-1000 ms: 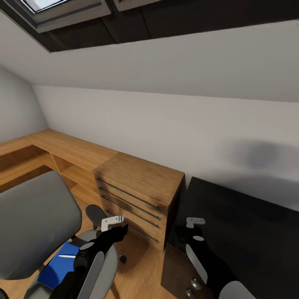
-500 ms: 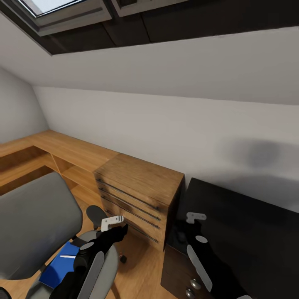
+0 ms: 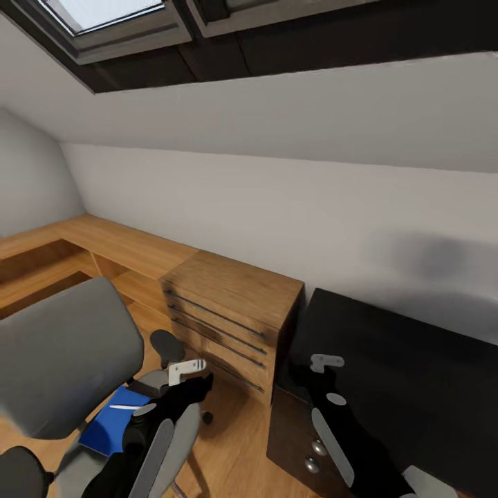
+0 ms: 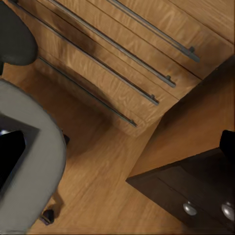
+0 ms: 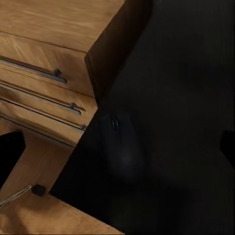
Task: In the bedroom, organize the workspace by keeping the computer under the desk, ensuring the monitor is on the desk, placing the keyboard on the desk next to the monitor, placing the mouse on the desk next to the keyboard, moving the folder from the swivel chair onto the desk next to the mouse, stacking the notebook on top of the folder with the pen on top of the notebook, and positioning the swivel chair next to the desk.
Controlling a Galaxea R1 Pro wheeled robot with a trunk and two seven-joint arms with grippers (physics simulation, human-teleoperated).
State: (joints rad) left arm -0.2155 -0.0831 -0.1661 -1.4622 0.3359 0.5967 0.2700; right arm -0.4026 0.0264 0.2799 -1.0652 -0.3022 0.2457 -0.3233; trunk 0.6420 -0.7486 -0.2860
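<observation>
Folder (image 3: 114, 427), blue, lies flat on the seat of your grey swivel chair (image 3: 62, 366) at the lower left of the head view, and a thin white pen (image 3: 122, 407) rests on top of it. The chair stands on the wooden floor (image 3: 235, 449) just in front of a wooden drawer unit (image 3: 228, 315) with long bar handles, and its dark armrest (image 3: 168, 344) sits between the seat and those drawers.

To the right of the drawers, touching their side, you have a dark desk (image 3: 408, 380) with round knobs on its front. A dark mouse (image 5: 120, 142) lies on that desk near its corner beside the drawers; it is hard to pick out against the black top.

Your left gripper (image 3: 185, 370) hangs over the chair's seat edge, close to the armrest. Your right gripper (image 3: 325, 361) hangs over the near corner of the dark desk. You cannot tell from these views whether either claw is released or clenched; neither shows anything in its fingers.

A low wooden shelf (image 3: 90, 242) runs along the white wall to the left.
</observation>
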